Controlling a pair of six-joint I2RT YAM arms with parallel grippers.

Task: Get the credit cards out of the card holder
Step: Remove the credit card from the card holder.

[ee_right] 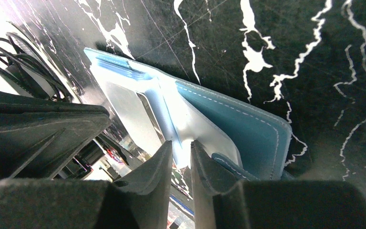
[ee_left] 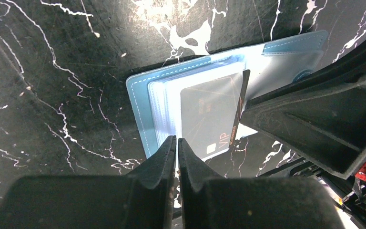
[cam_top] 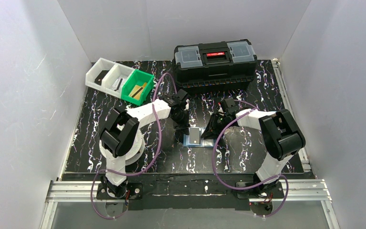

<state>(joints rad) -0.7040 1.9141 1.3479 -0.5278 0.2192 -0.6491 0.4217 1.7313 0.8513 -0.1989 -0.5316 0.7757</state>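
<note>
The blue card holder lies opened in the middle of the table between both arms. In the left wrist view its cover carries clear sleeves, and a dark credit card marked VIP sticks partly out of them. My left gripper is shut, its tips at the near edge of the sleeves; whether a sleeve is pinched I cannot tell. My right gripper has narrow jaws part open around a pale inner leaf of the card holder, whose right half is raised. From above, the left gripper and right gripper flank the holder.
A large black toolbox stands at the back. A green bin and white bins sit at the back left. White walls close in both sides. The right gripper's finger fills the right of the left wrist view.
</note>
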